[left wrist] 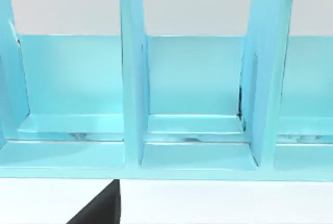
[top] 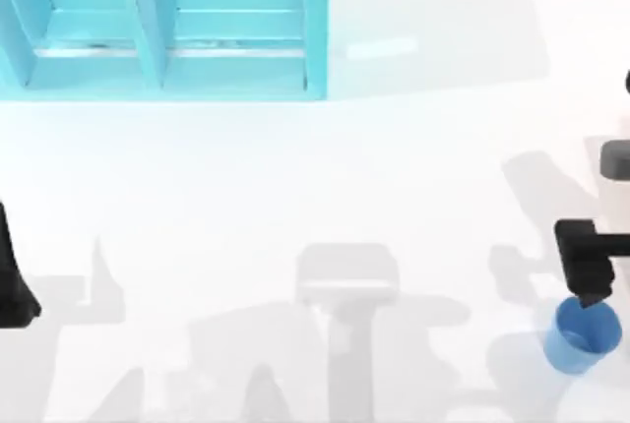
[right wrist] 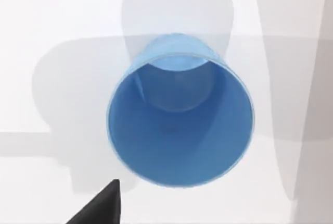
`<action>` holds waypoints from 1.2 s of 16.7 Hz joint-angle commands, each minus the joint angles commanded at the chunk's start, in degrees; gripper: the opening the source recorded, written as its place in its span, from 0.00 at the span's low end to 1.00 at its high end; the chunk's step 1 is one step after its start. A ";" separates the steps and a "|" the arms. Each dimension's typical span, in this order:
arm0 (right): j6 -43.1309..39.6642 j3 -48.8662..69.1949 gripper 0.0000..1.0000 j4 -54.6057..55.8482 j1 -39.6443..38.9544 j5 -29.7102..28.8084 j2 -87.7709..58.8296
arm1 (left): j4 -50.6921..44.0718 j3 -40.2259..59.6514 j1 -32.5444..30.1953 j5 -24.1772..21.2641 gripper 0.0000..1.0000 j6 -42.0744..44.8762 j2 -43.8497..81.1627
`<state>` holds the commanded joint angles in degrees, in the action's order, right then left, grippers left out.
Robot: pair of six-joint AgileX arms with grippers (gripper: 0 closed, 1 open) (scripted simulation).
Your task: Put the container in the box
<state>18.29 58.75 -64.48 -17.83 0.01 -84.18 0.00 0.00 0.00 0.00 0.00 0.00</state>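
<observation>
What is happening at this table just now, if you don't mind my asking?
The right end effector is at the table's right side, just above the container, a small blue tub standing upright on the white table with its mouth open. It has not gripped the tub. The turquoise box, split by upright dividers, sits at the far left, well away from the tub. The left arm is parked at the left edge.

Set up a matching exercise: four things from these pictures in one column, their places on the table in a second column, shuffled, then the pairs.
1. container
2. turquoise box
3. left gripper
4. right gripper

A. top view's left edge, idle
B. far left of the table
C. near right corner, upright
D. just above the cup's rim

Pairs: 1-C, 2-B, 3-A, 4-D
</observation>
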 joint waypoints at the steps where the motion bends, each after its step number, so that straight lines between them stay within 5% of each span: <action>1: 0.21 -1.47 1.00 1.95 -0.19 0.00 -0.47 | 0.00 0.00 0.00 0.00 1.00 0.00 0.00; 7: -0.02 -10.46 1.00 16.59 0.07 0.03 -5.63 | 0.00 0.00 0.00 0.00 1.00 0.00 0.00; 13: -0.18 -11.95 1.00 18.89 0.30 0.01 -7.02 | 0.00 0.00 0.00 0.00 1.00 0.00 0.00; 20: -0.18 -11.95 0.47 18.89 0.30 0.01 -7.02 | 0.00 0.00 0.00 0.00 1.00 0.00 0.00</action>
<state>18.11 46.80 -45.59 -17.52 0.02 -91.20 0.00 0.00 0.00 0.00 0.00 0.00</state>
